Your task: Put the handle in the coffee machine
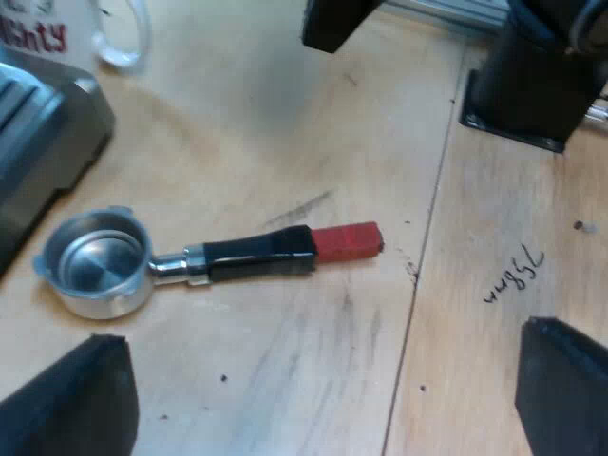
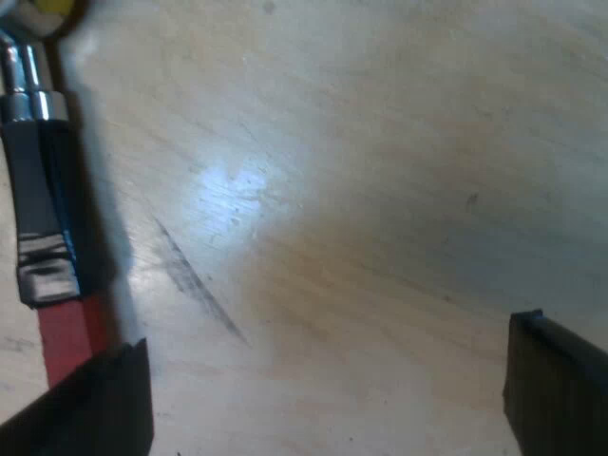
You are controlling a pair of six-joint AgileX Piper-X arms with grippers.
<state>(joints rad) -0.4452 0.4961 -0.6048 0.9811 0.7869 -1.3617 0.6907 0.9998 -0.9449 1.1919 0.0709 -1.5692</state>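
Near the espresso machine [image 1: 38,142], the holder [image 1: 218,261] lies loose on the wooden table [image 1: 285,114]. My left gripper [image 1: 323,399] and right gripper [image 2: 323,399] both gape empty; closing off-centre, the right, near the red end [image 2: 65,332], could skid it away.

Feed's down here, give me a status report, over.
Left gripper open, right gripper open. Holder loose on the table, cup end by the machine. Right jaws beside its red end. Mug beside machine.
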